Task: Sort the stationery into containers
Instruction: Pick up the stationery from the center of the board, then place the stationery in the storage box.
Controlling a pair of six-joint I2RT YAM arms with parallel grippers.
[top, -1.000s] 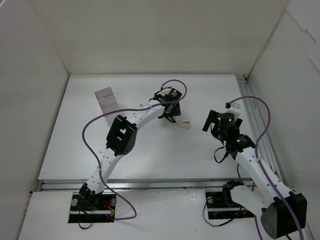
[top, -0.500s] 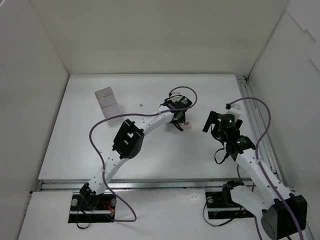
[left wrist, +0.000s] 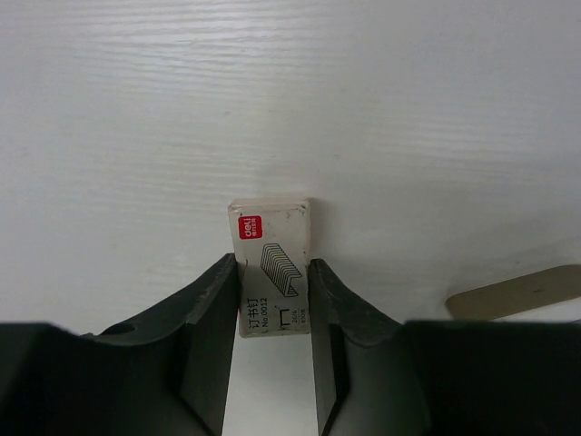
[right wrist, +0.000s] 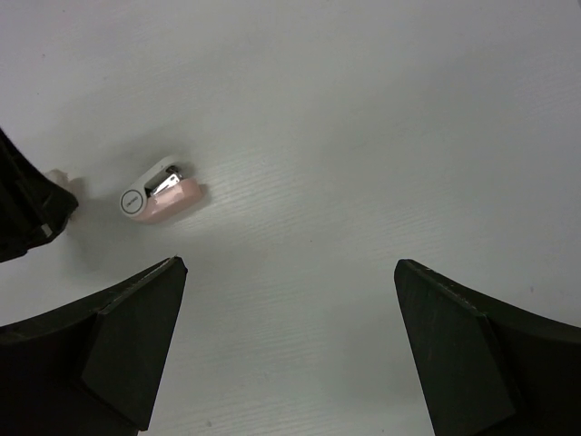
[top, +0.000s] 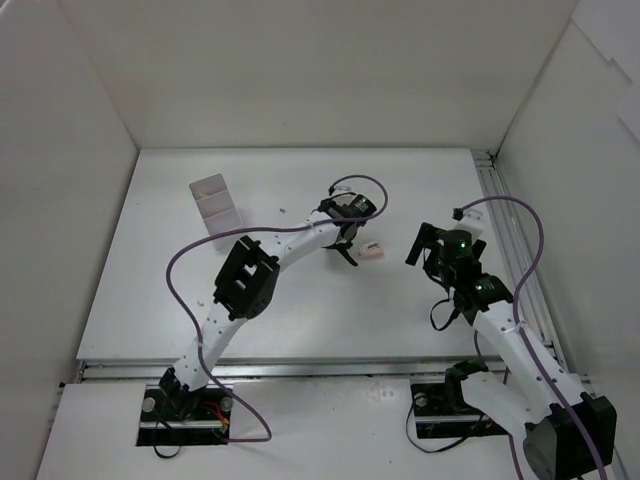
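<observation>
My left gripper (left wrist: pixel 272 265) is shut on a small white staple box (left wrist: pixel 270 238) with a red label, one finger against each side. In the top view it (top: pixel 350 238) is at mid table, just left of a small pink and white stapler (top: pixel 371 251). The stapler also shows in the right wrist view (right wrist: pixel 162 193), lying on the table. My right gripper (right wrist: pixel 286 272) is open and empty, hovering to the right of the stapler (top: pixel 432 243). The white divided organizer (top: pixel 214 205) stands at the far left of the table.
A beige strip (left wrist: pixel 517 292) shows at the right edge of the left wrist view. White walls enclose the table on three sides. A metal rail (top: pixel 505 235) runs along the right edge. The left arm's purple cable (top: pixel 200 245) loops over the table.
My left gripper swung right to the stapler's spot, then drew back a little to the left with the staple box between its fingers. The right arm has hardly moved.
</observation>
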